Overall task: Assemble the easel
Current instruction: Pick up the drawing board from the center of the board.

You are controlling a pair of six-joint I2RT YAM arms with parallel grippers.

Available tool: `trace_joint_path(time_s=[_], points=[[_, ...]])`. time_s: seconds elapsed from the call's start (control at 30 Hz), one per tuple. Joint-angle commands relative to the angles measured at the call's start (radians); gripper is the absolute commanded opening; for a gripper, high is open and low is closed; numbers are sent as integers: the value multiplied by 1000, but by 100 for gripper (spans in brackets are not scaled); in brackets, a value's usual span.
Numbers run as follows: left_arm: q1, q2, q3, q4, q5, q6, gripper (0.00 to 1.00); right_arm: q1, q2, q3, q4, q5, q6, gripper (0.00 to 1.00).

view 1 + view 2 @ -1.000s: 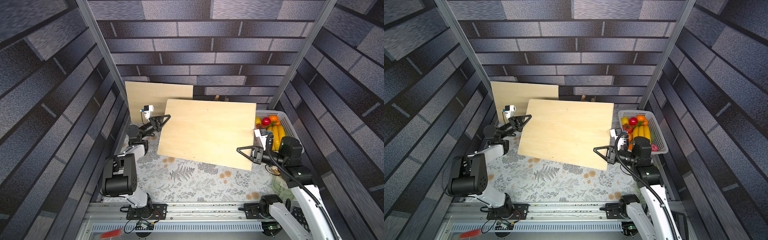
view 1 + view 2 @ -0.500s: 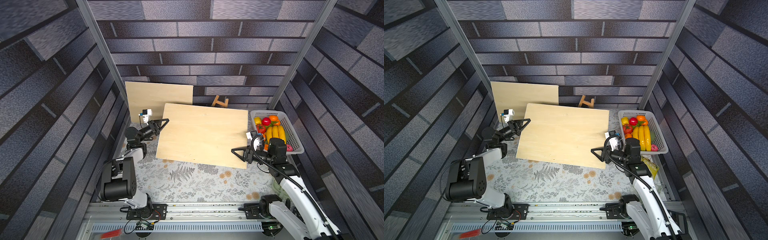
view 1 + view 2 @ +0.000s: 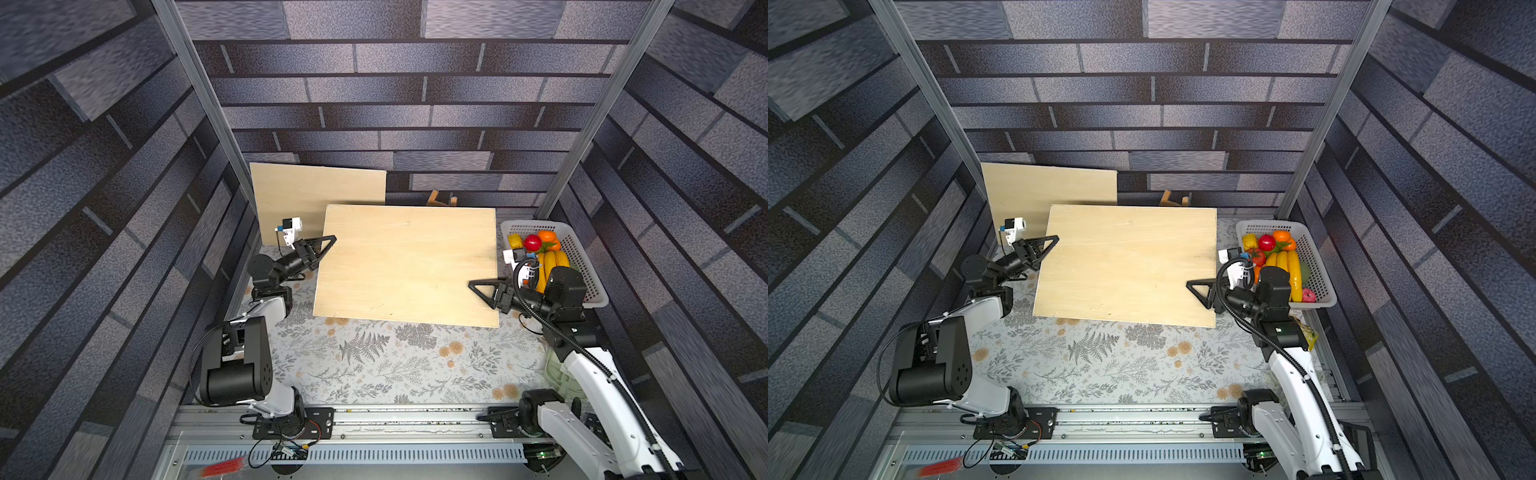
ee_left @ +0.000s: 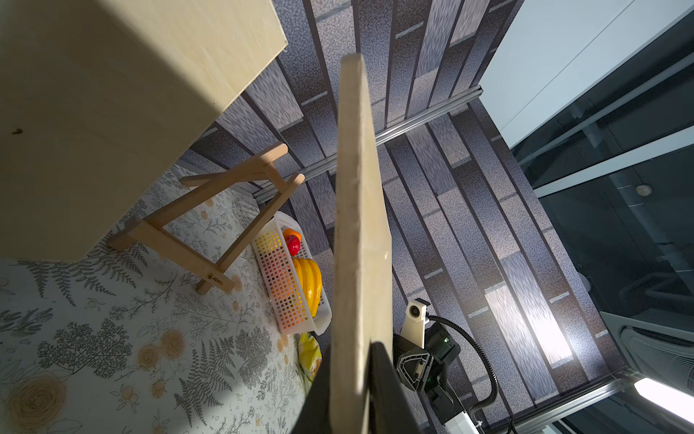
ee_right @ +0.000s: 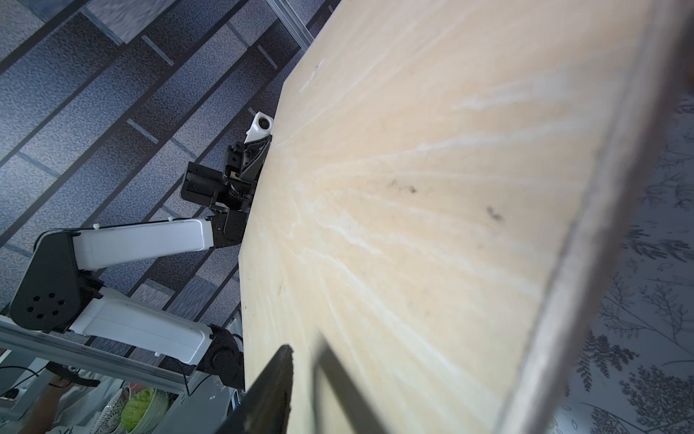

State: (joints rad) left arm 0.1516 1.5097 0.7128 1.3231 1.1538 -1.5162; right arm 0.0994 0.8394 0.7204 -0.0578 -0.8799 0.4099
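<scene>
A large plywood board [image 3: 407,266] [image 3: 1125,266] slopes over the flowered mat, its front edge low. My left gripper [image 3: 326,245] [image 3: 1048,245] is shut on its left edge; in the left wrist view both black fingers [image 4: 390,390] press the board's thin edge [image 4: 360,225]. My right gripper [image 3: 478,289] [image 3: 1196,289] stands open at the board's right edge, and one finger [image 5: 270,390] hovers off the wood [image 5: 432,188], casting a shadow. The wooden easel stand [image 3: 442,200] [image 3: 1174,200] [image 4: 210,221] stands behind the board, mostly hidden from above. I cannot tell whether they touch.
A second plywood sheet [image 3: 316,195] leans on the back wall at the left. A white basket [image 3: 532,224] [image 3: 1271,225] of plastic fruit sits at the right, close behind my right arm. A yellow packet [image 3: 1304,332] lies beside that arm.
The board has come down and squared up, with both arms lower. My right gripper's jaws have come apart off the board's right edge. The left gripper keeps its hold.
</scene>
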Motion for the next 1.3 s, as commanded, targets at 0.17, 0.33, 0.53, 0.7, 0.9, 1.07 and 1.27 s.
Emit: trace_joint_path(time_s=[0.17,0.33,0.53,0.7,0.9,1.07,1.27], points=[[-72,-68,-28,75,288,72,0,21,67,175,513,-73,94,62],[-67,-77,-32,73,290,74,0,22,88,208,524,-96,135,61],[-55,-81,-27,71,291,74,0,22,86,244,464,-146,197,65],[-40,-80,-29,73,295,75,0,21,137,264,511,-253,420,64],[-26,-95,-44,57,300,79,0,18,180,243,632,-295,597,65],[-18,-100,-41,51,301,77,0,-14,206,312,624,-343,690,66],[-11,-90,-22,56,303,68,0,-44,207,400,514,-413,704,66]])
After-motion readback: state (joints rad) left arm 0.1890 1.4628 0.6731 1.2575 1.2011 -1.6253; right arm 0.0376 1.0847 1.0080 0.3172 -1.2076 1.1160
